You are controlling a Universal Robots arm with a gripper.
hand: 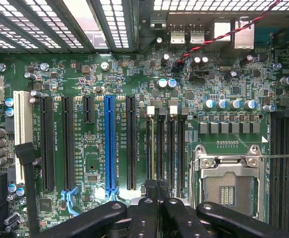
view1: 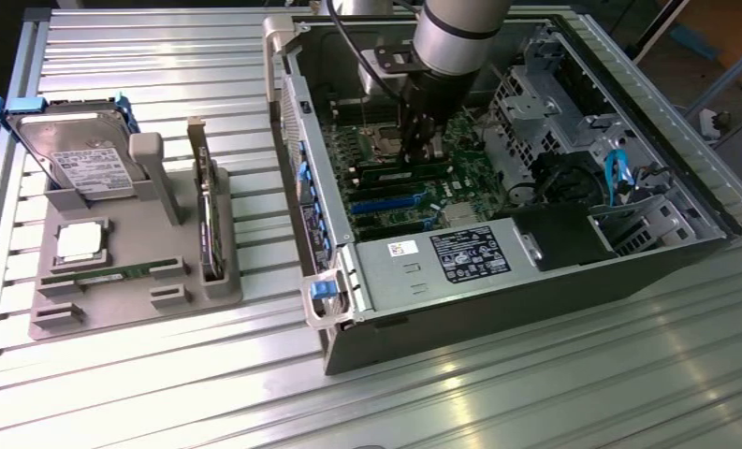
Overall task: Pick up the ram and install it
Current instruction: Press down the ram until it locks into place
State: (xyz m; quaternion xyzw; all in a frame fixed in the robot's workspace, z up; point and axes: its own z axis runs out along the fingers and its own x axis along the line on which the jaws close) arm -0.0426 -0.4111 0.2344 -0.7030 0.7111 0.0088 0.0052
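Labels on the hard drive (view1: 90, 168) and power supply (view1: 471, 254) are illegible.

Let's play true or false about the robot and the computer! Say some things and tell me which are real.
1. The claw is over the tray. False: it is inside the case, above the board.
2. The socket on the board has no chip in it. True.
3. The hard drive lies inside the case. False: it stands in the tray, outside the case.
4. A ram stick lies in the tray. True.
5. One long slot on the board is blue. True.
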